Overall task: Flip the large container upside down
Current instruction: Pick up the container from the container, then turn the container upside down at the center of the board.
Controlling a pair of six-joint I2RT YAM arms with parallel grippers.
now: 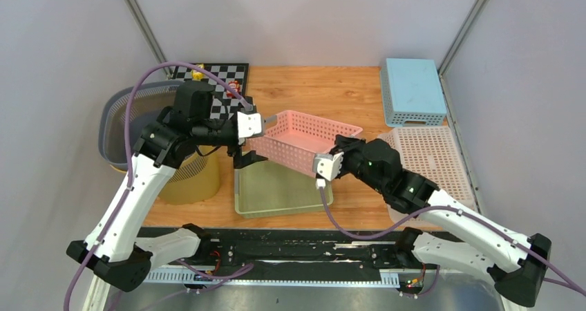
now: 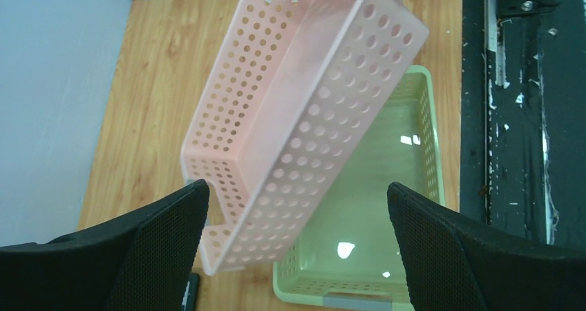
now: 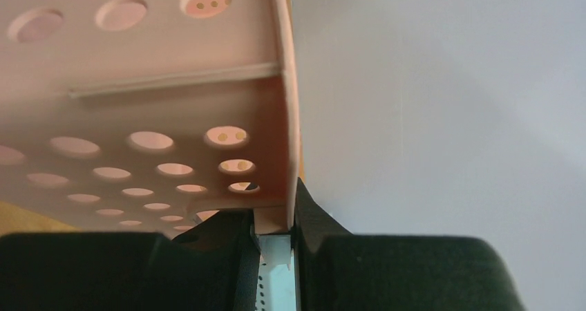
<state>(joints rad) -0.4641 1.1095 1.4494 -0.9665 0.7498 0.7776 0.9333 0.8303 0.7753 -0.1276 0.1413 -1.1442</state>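
Nearest the top camera, along the bottom edge: black mounting rail (image 1: 290,252) carrying both arm bases. Just beyond, on the wooden surface (image 1: 311,90): pale green perforated basket (image 1: 276,190), lying flat, opening up.

Held in the air above the green basket's far edge: pink perforated basket (image 1: 304,139), tilted, opening mostly upward, inside visible from above, not yet upside down. Clear of the surface.

Right jaws: closed tight on the thin end wall of the pink perforated basket at its right-hand short end, pinched between two black fingers (image 3: 312,218) in the right wrist view.

Left jaws: spread wide at the opposite short end, with mesh-covered fingers (image 2: 155,252) standing either side of the basket's corner and gripping nothing. Cannot tell whether the nearer finger grazes the plastic.

Elsewhere on the surface:
- Far right corner: blue perforated basket (image 1: 413,90), bottom up.
- Right edge, nearer the arms: pale pink perforated piece (image 1: 428,159), flat side up, partly hidden under the right arm (image 1: 470,221).
- Far left: chessboard (image 1: 214,79) with a few small pieces.
- Left, behind the left arm (image 1: 138,186): grey round mesh basket (image 1: 124,121) and, just beside it, a yellow bin (image 1: 197,180).
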